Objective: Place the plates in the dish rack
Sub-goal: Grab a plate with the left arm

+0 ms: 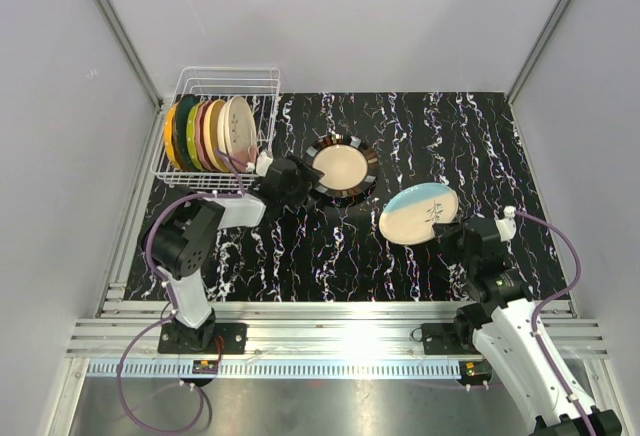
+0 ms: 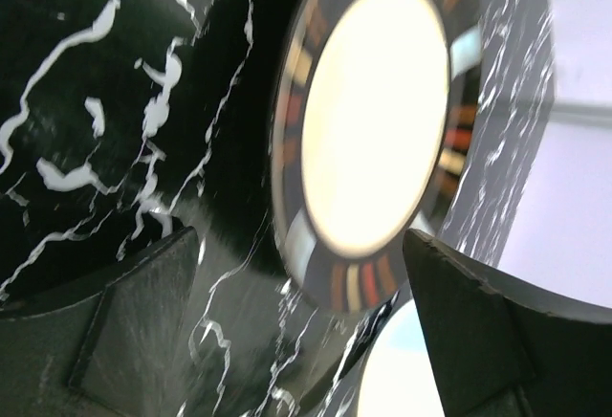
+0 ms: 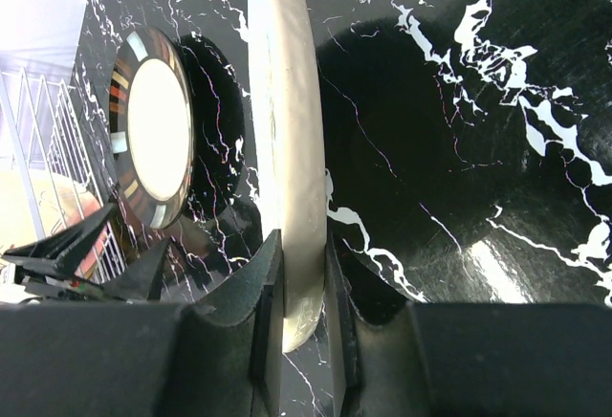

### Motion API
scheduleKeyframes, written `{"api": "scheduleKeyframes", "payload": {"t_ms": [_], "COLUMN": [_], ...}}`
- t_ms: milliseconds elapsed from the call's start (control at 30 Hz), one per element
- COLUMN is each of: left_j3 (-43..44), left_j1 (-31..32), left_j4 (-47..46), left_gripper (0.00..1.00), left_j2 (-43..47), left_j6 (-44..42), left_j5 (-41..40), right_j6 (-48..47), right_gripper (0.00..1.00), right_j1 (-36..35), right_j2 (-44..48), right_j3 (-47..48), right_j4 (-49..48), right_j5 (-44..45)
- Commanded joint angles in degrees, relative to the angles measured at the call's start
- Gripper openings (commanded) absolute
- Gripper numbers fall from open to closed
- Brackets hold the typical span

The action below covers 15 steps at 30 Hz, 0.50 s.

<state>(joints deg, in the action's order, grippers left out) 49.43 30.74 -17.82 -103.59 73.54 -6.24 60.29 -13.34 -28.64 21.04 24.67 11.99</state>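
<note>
Worktop (image 1: 330, 246): black marble-look sheet w/ white + purplish veins, glossy. In the rt wrist view I see a glare patch (image 3: 497, 264) on it, plus soft dark shadows. Closed in on 3 sides: back wall (image 1: 340, 16), left wall (image 1: 50, 156), right wall (image 1: 595, 136), all plain pale grey, matte. Metal struts (image 1: 118, 31) run up both rear corners. Near edge: slotted alu rails (image 1: 330, 331), one strip lit bright. Below them, a dull grey metal sheet (image 1: 330, 406).
</note>
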Motion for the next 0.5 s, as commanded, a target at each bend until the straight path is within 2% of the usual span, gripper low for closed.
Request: {"api": "scheduleKeyframes", "payload": {"t_ms": [0, 200, 467], "left_j3": [0.66, 3.39, 5.24], "left_j1": [1.51, 2.04, 2.74], "left_j4": [1.48, 1.48, -0.72], "left_gripper": [0.89, 0.84, 0.71], "left_j2": [-3.72, -7.58, -10.4], "left_j6": [7.32, 9.51, 10.57], "left_j5": [-3.33, -5.45, -5.54], "right_j6": [-1.22, -1.93, -1.93], "right_gripper": [0.0, 0.0, 0.0], "right_j1": [0.51, 0.6, 0.86], "right_j2": [0.52, 0.17, 0.78], "right_j3": [1.55, 1.73, 1.02], "right_j4": [-8.67, -9.28, -9.64], "right_j5": [1.55, 0.32, -0.3]}}
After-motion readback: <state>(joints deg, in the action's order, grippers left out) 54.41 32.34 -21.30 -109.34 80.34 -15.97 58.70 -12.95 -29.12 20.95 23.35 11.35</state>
